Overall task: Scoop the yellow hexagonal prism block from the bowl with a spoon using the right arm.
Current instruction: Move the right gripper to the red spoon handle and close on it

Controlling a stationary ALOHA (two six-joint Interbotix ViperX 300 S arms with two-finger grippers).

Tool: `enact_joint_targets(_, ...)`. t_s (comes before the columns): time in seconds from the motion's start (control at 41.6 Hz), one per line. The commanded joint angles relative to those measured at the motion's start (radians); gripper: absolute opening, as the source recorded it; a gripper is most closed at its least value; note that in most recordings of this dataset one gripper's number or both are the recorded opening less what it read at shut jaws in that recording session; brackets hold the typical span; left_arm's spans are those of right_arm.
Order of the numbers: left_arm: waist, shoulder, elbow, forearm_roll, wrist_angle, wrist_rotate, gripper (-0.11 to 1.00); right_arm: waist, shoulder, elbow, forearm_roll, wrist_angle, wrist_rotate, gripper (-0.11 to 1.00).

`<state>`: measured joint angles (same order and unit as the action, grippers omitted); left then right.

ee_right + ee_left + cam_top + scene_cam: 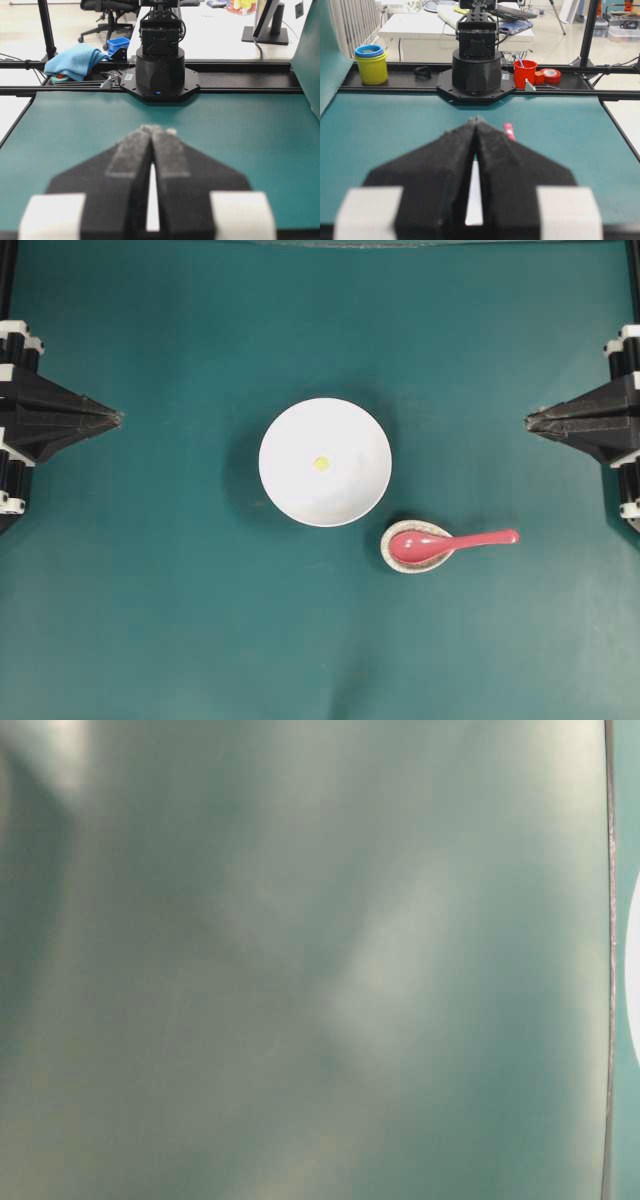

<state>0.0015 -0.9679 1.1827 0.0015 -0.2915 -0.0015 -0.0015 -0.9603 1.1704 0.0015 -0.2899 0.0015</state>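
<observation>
Both pincers are closed on nothing: the right pincer (528,421) and left pincer (118,418) sit at opposite worktop (150,620) edges. Between them, the bowl (325,462) holds the yellow hexagonal prism block (320,463). Nearer the right pincer, the spoon (450,542) rests in a speckled dish (392,558).

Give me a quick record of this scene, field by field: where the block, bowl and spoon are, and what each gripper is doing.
yellow hexagonal prism block: lies near the middle of the bowl, nothing touching it
bowl: white, round, at the centre of the green table
spoon: pink-red, scoop resting in the small speckled dish, handle pointing toward the right arm's side
left gripper: shut, at its edge of the table, empty
right gripper: shut, at its edge, empty, well away from the spoon
task state: spoon not yet picked up
</observation>
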Motion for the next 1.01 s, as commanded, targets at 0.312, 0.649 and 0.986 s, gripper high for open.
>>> enact_joint_targets(0.312,0.002,0.002,-0.026,0.012,-0.005,-0.003,0.00,-0.012,0.025,-0.060,-0.002,0.041,-0.012,0.00)
enact_joint_targets(0.649,0.002,0.006,-0.025,0.012,-0.005,0.002,0.00,-0.009,0.084,-0.055,0.017,0.141,0.034,0.50)
enact_joint_targets(0.986,0.000,0.011,-0.023,0.012,0.003,0.003,0.00,0.046,0.265,-0.012,0.028,0.017,0.046,0.45)
